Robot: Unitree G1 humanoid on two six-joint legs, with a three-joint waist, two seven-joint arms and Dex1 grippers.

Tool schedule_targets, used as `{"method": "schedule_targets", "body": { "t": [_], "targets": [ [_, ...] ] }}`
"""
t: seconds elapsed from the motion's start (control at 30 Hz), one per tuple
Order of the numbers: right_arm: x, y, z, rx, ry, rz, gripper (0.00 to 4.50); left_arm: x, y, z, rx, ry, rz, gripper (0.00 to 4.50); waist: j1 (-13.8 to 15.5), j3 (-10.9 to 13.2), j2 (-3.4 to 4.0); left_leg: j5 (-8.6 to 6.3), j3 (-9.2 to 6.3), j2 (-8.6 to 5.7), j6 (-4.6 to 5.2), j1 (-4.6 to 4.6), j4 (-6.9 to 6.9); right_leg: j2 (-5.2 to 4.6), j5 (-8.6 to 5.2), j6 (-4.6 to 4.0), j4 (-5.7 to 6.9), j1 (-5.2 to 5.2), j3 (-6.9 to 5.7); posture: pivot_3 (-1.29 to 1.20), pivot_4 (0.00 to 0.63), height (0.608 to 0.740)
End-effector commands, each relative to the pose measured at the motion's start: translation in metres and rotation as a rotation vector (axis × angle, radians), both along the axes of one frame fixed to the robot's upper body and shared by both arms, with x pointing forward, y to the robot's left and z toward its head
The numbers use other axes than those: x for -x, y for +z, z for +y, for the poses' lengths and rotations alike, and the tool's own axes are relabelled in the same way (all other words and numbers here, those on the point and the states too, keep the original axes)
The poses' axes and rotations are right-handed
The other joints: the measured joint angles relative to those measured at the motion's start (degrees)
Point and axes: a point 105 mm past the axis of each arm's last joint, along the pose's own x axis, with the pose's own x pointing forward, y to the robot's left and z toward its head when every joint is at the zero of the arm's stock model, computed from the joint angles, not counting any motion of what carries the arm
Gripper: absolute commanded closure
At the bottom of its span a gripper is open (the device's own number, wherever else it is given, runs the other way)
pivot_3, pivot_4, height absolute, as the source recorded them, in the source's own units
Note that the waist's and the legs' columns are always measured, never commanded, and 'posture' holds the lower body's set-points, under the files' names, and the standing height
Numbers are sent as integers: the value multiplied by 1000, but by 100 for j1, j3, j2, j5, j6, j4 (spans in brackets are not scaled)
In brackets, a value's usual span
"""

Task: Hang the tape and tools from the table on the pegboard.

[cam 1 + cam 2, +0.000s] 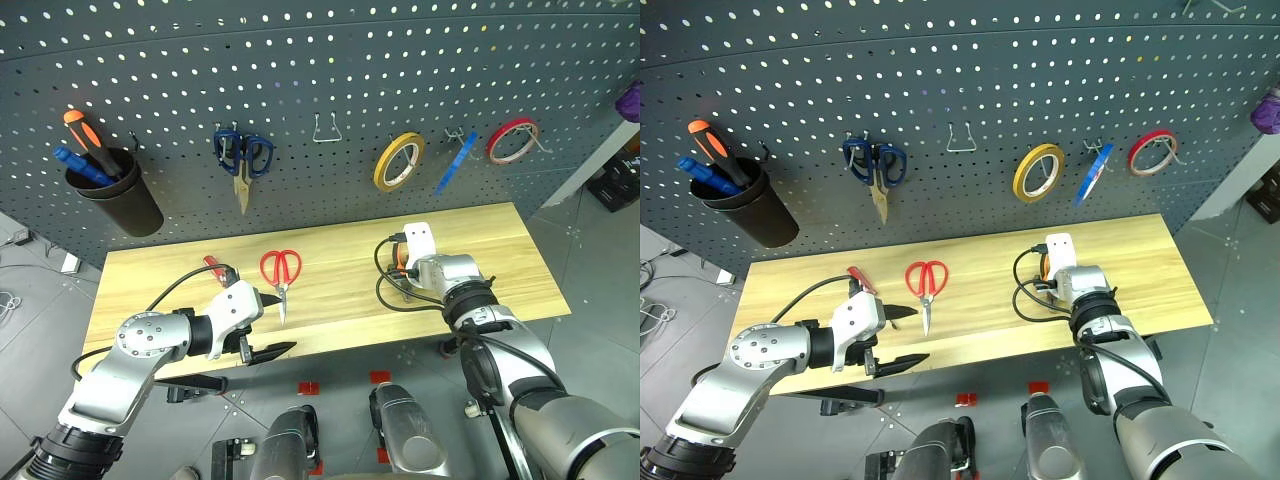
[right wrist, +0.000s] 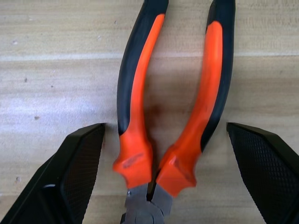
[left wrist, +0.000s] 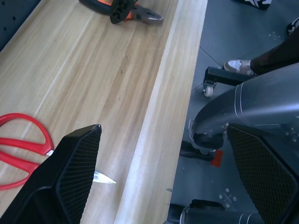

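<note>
On the table lie red-handled scissors, a small red screwdriver and orange-and-black pliers. My right gripper is open and points down at the pliers, one finger on each side of the two handles near the pivot, with a gap on both sides. My left gripper hangs open over the table's front edge, just beside the scissors' blade tip, holding nothing. The blue tape hangs edge-on from a hook on the pegboard.
On the pegboard hang a black cup with screwdrivers, blue-handled scissors, a bare metal hook, a yellow tape ring and a red tape ring. A black cable loops by my right wrist.
</note>
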Motion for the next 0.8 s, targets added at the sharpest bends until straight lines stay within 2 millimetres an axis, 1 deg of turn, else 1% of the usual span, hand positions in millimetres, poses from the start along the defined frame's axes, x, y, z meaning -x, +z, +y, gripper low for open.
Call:
{"method": "schedule_targets", "body": {
  "t": [0.03,0.13,0.17,0.23,0.27,0.33,0.43,0.5,0.53,0.57,0.67,0.7,0.77,0.8],
  "targets": [
    [-2,1,2,-9,-1,-8,32,-1,6,-2,6,-8,-38,0,1,0,0,0,0,0,0,0,0,0,0,0,0,0,0,-292,270,740],
    [0,-3,5,-32,-6,19,585,-2,8,-2,21,4,-47,0,1,0,0,0,0,0,0,1,1,0,0,0,0,2,0,-292,270,740],
    [1,-5,6,-48,-15,32,877,-4,9,-1,33,19,-62,0,1,0,0,0,0,0,0,1,1,0,0,0,0,2,0,-292,270,740],
    [3,-7,7,-77,-29,49,1602,-8,14,1,75,50,-102,0,1,-1,-1,0,-1,0,0,1,1,0,0,0,0,2,-1,-289,268,740],
    [3,-7,8,-83,-26,47,1819,-8,15,2,92,59,-106,0,1,-1,-2,0,0,1,0,1,1,0,0,0,0,2,-1,-290,269,740],
    [-1,-1,14,-106,-7,0,1833,-6,17,4,132,80,-100,0,-7,-1,-2,0,0,2,0,1,2,0,0,0,0,3,-1,-289,270,740],
    [-8,18,27,-98,74,-138,1833,-3,18,8,161,112,-92,0,-9,-1,-1,0,0,3,0,1,0,1,0,0,-1,3,-1,-283,274,740],
    [-3,31,40,-104,155,-230,1833,-2,20,12,172,134,-89,0,1,1,-2,0,1,3,0,-1,-1,1,0,0,1,-1,0,-279,280,740],
    [5,37,48,-128,187,-262,1833,-2,22,15,178,149,-91,0,3,3,0,0,-1,3,0,-4,-2,1,0,0,1,-4,0,-275,283,740],
    [13,45,55,-144,225,-298,1833,-2,23,17,184,161,-94,0,19,10,1,0,0,3,0,-4,-1,1,0,0,1,-6,1,-273,285,740],
    [43,82,76,-169,356,-475,1833,-4,33,23,214,189,-103,0,41,31,2,0,-5,4,0,-13,-1,1,-1,1,2,-16,1,-274,295,740],
    [54,98,82,-176,396,-558,1833,-4,37,24,230,197,-111,0,47,47,2,0,-4,4,0,-14,0,1,-1,2,1,-17,2,-275,298,740],
    [78,150,98,-225,475,-812,1833,-3,51,27,273,214,-143,0,57,62,0,0,-4,4,0,-14,3,1,-1,3,2,-19,2,-276,302,740],
    [88,171,103,-243,491,-915,1833,-3,56,28,292,222,-154,0,58,73,-2,0,-5,4,-1,-14,3,1,-1,4,4,-20,1,-275,305,740]
  ]
}}
